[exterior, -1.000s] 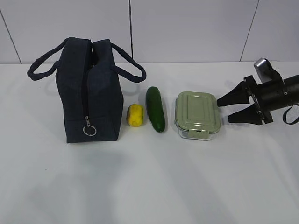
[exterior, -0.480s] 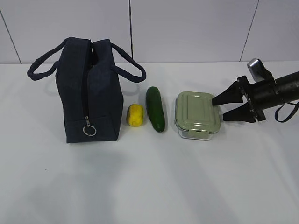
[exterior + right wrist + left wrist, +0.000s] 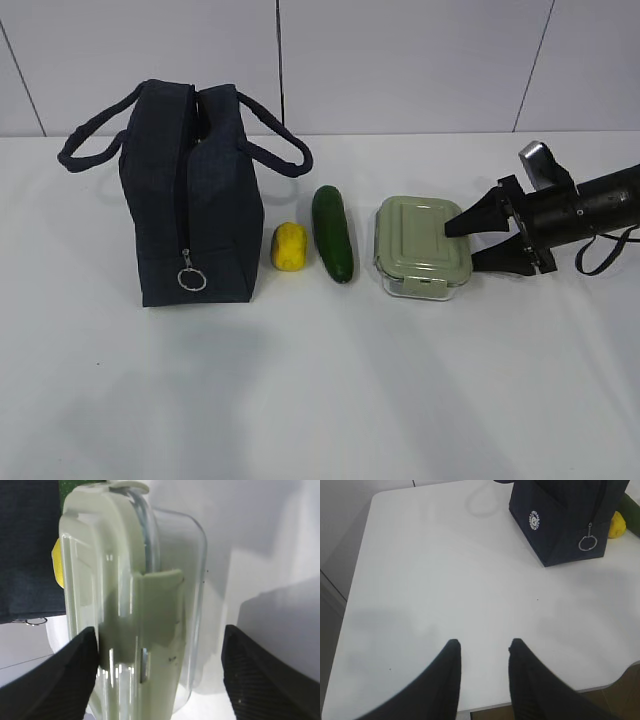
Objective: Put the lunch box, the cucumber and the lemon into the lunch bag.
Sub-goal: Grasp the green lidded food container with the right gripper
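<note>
From the exterior camera, the lunch bag (image 3: 190, 195) stood upright at the left of the white table (image 3: 320, 390), dark navy, zipper running down its front to a silver ring pull (image 3: 192, 279). Just right of it sat the little yellow lemon (image 3: 289, 246), then the dark green cucumber (image 3: 333, 233), then the lunch box (image 3: 423, 246) with its pale green lid. The right gripper (image 3: 472, 244) came in from the right edge, arm cut off by the frame, jaws spread wide with the tips at the box's right end, nothing gripped.

Left wrist cam: the left gripper (image 3: 482, 652) hung over bare table, partly open and empty. Only the bag's lower corner showed top right, with slivers of lemon (image 3: 617, 525) and cucumber (image 3: 630, 505).

Right wrist cam: the box (image 3: 135, 600) filled the frame, clear glass under the lid, one finger (image 3: 55, 680) on either side. I couldn't tell if they were touching it. The bag (image 3: 30, 550) was just a dark patch at left.
</note>
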Robot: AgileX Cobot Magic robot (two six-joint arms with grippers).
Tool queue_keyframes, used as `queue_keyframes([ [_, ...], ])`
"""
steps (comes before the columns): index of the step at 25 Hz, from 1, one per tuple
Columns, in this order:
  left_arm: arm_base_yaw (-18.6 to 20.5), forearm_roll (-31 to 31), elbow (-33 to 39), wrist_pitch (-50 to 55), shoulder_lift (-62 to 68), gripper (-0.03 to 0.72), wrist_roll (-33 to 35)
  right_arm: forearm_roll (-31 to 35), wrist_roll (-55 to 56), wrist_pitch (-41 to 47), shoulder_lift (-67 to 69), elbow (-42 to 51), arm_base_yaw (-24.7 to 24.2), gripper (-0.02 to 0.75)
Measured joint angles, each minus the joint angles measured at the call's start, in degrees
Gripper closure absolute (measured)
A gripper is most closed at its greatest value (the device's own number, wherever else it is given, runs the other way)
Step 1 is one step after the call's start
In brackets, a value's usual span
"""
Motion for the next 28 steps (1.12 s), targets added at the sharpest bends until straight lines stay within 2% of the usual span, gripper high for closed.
queue_keyframes([
  [15,0.0,0.0,0.0,0.0,0.0,0.452,0.0,4.29,-2.9,0.0,0.93,0.0,1.62,0.163],
  [28,0.0,0.0,0.0,0.0,0.0,0.452,0.0,4.55,-3.67,0.0,1.04,0.0,1.62,0.163],
])
